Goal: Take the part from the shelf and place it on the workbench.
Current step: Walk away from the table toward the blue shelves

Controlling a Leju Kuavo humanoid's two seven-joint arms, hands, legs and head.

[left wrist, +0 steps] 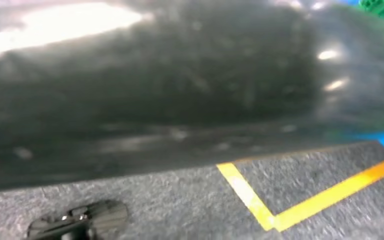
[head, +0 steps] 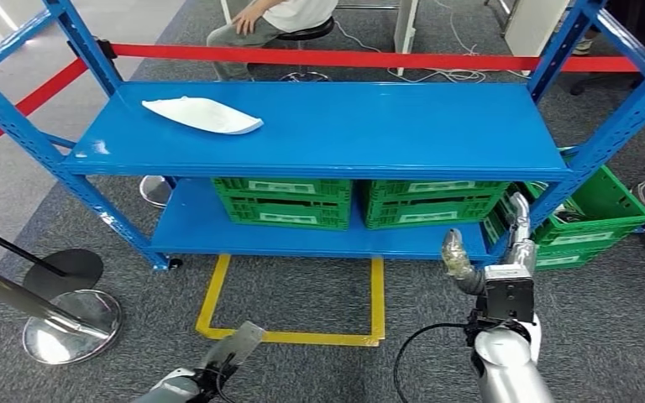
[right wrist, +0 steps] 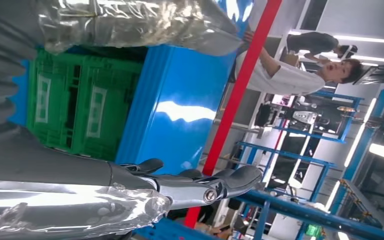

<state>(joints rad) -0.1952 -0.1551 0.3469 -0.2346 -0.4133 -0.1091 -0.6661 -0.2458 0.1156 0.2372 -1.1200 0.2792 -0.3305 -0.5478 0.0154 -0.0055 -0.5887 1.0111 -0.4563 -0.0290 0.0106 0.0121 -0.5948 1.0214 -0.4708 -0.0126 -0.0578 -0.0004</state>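
- Head view: the white part [head: 203,114] lay flat on the top board of the blue shelf [head: 386,134], near the board's back left corner, touching nothing else. It was a thin, boat-shaped shell, pointed at one end, with a smooth, slightly glossy surface.
- Head view: the right hand [head: 504,252] was raised in front of the shelf's front right post, well apart from the part. Its fingers were spread, its thumb stood off to the side, and it held nothing.
- Head view: the left hand [head: 233,346] sat low at the bottom edge, over grey carpet and yellow floor tape [head: 290,336]. Whether it was clenched or released could not be told.
- Head view: green ribbed crates [head: 361,201] stood on the lower board. A red barrier tape [head: 319,57] ran behind the shelf, with a seated person [head: 273,21] beyond it.
- Left wrist view: blurred dark surface over carpet and yellow tape; no fingers could be made out.
- Right wrist view: the right hand's fingers [right wrist: 230,180] were extended and apart, with a clear film wrap over the grey cover.
- Judgement: the part looked light, stiff, thin-walled plastic, probably slippery and easily flexed. Best hold seemed to be across the wide middle, pinching the raised rim.
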